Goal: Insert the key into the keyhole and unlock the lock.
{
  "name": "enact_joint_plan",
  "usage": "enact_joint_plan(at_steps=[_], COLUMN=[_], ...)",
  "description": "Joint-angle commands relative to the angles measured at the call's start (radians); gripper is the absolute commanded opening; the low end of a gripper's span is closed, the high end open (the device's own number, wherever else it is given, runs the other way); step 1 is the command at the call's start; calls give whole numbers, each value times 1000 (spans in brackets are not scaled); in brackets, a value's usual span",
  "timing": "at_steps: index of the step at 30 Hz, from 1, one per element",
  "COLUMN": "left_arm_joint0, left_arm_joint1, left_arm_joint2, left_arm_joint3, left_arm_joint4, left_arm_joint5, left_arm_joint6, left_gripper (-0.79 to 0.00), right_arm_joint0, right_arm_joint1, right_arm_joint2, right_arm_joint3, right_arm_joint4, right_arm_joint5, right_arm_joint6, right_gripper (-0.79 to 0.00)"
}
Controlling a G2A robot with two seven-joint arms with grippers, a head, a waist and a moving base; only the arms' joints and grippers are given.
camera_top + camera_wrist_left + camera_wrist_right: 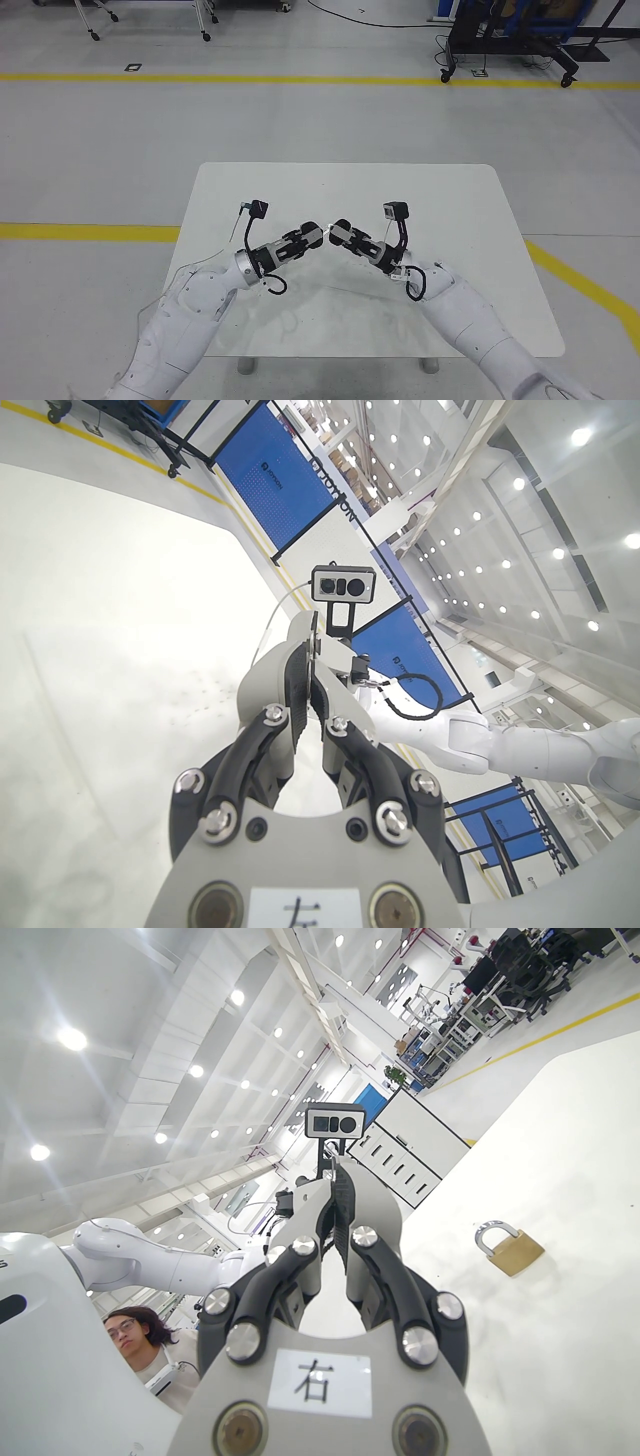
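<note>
1. Table [460,200]: left gripper [320,231] and right gripper [336,228] meet tip to tip at centre, in from 7 and 5 o'clock.
2. Left gripper clamps the key [314,645]; right gripper is pinched tight, though whether it grips anything cannot be told.
3. Lock [510,1248] lies flat on the table, apart from them. It looks heavy, rigid and slick, so grab its body.
4. Key looks small, thin and stiff, so hold the bow.

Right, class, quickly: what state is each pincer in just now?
Left pincer: closed; it grips the key.
Right pincer: closed; whether it grips anything cannot be told.
</note>
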Motion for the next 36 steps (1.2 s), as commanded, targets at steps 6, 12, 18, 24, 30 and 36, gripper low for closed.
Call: enact_joint_plan(at_steps=[6, 12, 18, 24, 30, 36], left_arm_joint0=[-1, -2, -4, -15, -27, -33], left_arm_joint1=[3, 10, 22, 30, 32, 35], left_arm_joint2=[-6, -26, -48, -45, -27, -22], left_arm_joint3=[-7, -23, -38, -29, -20, -14], left_arm_joint4=[32, 63, 63, 9, 11, 10], left_arm_joint5=[-9, -20, -38, -21, -6, -2], left_arm_joint6=[-1, -9, -98, -203, -243, -244], left_gripper=[-785, -785, -785, -785, -785, -785], right_arm_joint0=[-5, -3, 14, 20, 33, 46], right_arm_joint1=[-5, -9, 0, 10, 15, 21], right_arm_joint2=[14, 31, 50, 50, 12, -24], right_arm_joint3=[5, 10, 32, 28, 31, 30], right_arm_joint4=[24, 31, 31, 50, 50, 60], right_arm_joint5=[0, 0, 0, 0, 0, 0], right_arm_joint6=[71, 110, 222, 280, 280, 280], right_gripper=[-745, -296, -400, -422, -499, -526])
